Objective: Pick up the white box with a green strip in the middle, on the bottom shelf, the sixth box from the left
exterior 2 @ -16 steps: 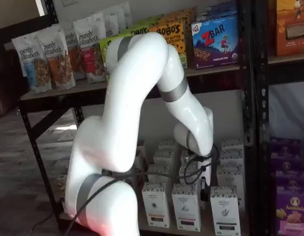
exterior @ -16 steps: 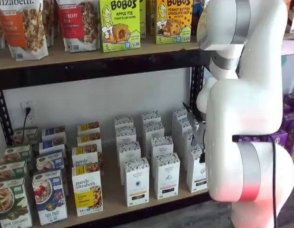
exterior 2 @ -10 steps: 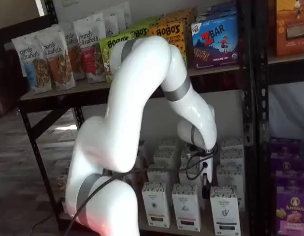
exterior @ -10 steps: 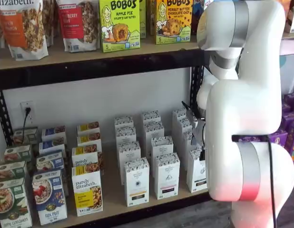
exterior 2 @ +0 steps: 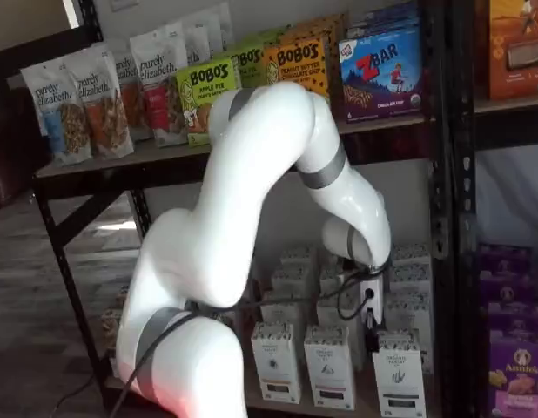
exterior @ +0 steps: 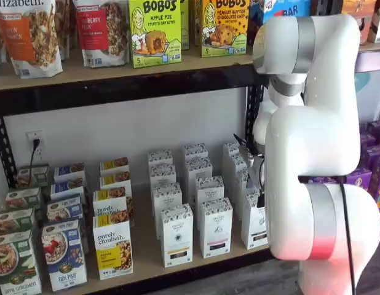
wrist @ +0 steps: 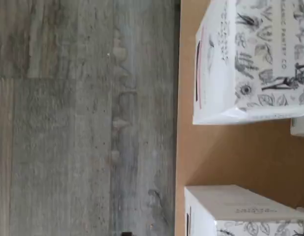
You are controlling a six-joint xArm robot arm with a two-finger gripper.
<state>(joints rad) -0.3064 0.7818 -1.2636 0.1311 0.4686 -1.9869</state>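
The white box (exterior: 252, 224) stands at the front of the right column of white cartons on the bottom shelf (exterior: 145, 244); my arm partly covers it. It also shows in a shelf view (exterior 2: 398, 374). Its low strip is too small to tell the colour. My gripper (exterior 2: 371, 320) hangs just above and behind this box; only dark finger parts and a cable show, so open or shut cannot be told. It also shows in a shelf view (exterior: 254, 167). The wrist view shows the tan shelf board (wrist: 230, 152), a patterned carton with a pinkish strip (wrist: 250, 59) and a second white carton (wrist: 240, 211).
Two more columns of like white cartons (exterior: 177, 235) (exterior: 216, 226) stand left of the target. Colourful cereal boxes (exterior: 112, 246) fill the shelf's left part. Purple boxes (exterior 2: 513, 366) sit on the neighbouring rack. A black upright (exterior 2: 447, 174) stands close to the right. Grey wood floor (wrist: 83, 118) lies in front.
The arm has swung to the right, and the gripper has shifted slightly right and lower toward the front right carton. The boxes have not moved.
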